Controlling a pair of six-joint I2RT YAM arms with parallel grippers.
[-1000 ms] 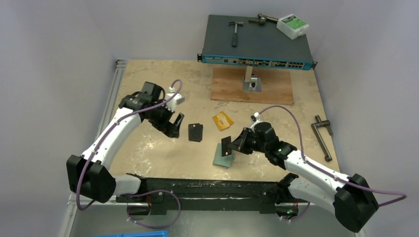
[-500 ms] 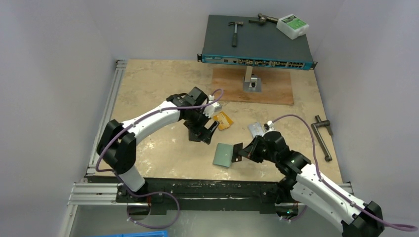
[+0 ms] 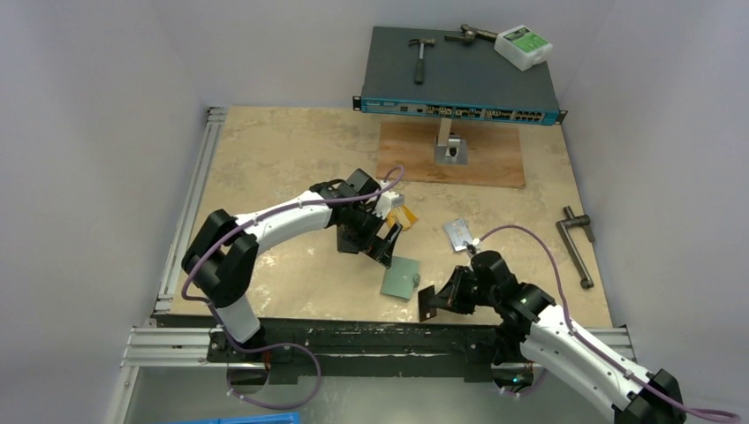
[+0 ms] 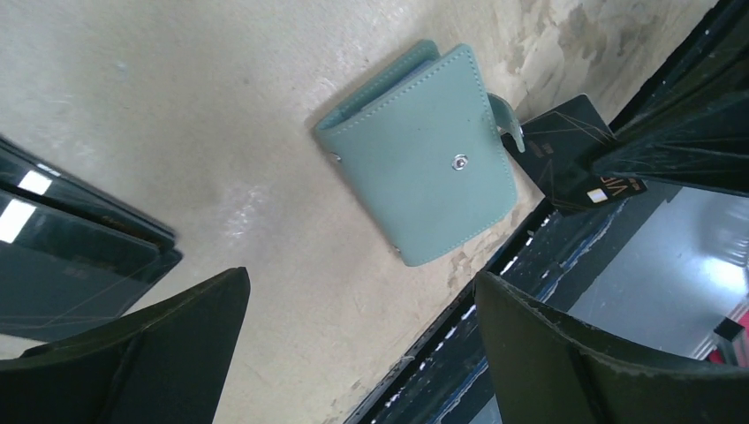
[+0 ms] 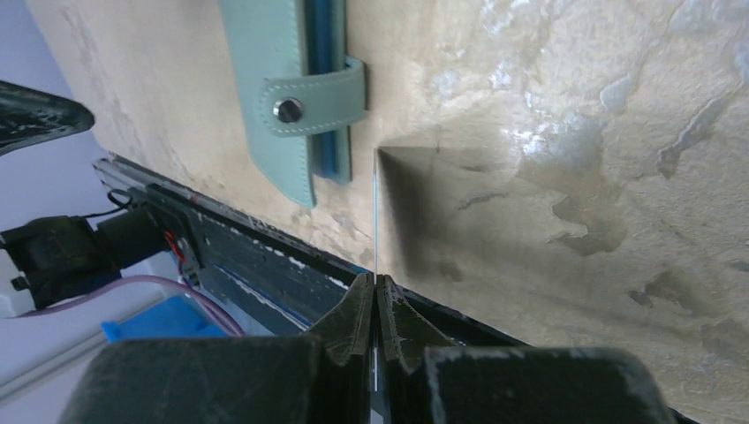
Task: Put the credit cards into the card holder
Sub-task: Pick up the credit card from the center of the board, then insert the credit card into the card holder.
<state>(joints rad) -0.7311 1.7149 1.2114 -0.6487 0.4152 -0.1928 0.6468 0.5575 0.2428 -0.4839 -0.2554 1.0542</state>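
The teal card holder (image 3: 400, 278) lies shut and flat near the table's front edge; its snap tab shows in the left wrist view (image 4: 424, 150) and the right wrist view (image 5: 283, 79). My left gripper (image 3: 382, 240) is open and empty, hovering just up-left of it, with the holder ahead of its fingers (image 4: 132, 353). My right gripper (image 3: 439, 299) is shut on a thin dark card (image 3: 428, 304), held on edge (image 5: 376, 212) just right of the holder, and also seen in the left wrist view (image 4: 565, 150). A silver card (image 3: 457, 232) and an orange card (image 3: 404, 215) lie on the table.
A black flat rectangle (image 4: 71, 256) lies beside my left gripper. A network switch (image 3: 459, 84) carrying a hammer and a white box stands at the back, with a wooden board (image 3: 450, 159) before it. A metal handle (image 3: 578, 247) lies right. A black rail (image 3: 353, 336) runs along the front.
My left gripper has moved right and nearer, close over the card holder. My right gripper has drawn back toward the front edge, still holding the dark card.
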